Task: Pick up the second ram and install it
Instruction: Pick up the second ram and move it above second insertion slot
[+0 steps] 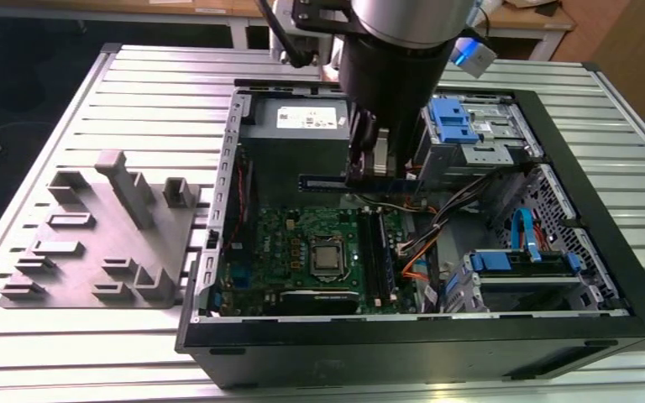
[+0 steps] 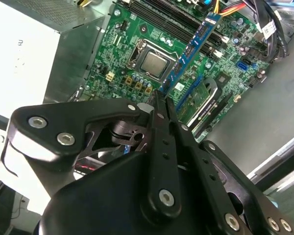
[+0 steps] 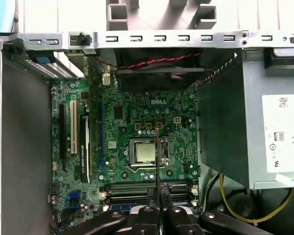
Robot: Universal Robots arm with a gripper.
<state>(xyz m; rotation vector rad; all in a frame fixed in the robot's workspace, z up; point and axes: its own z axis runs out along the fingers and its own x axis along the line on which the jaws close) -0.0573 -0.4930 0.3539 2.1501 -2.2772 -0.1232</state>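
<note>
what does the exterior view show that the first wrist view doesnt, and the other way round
Exterior view: the whole grey holder block beside the case, the blue drive bracket, and the second ram side-on above the motherboard. First wrist view: the white expansion slot, and the second ram edge-on, a thin line. Both: the end effector shut on the second ram, the motherboard, the processor socket, the power supply.

Ribbed aluminium table [image 1: 154, 84], wooden desk [image 1: 98, 5] behind it, dark floor [image 1: 20, 59] beyond
</note>
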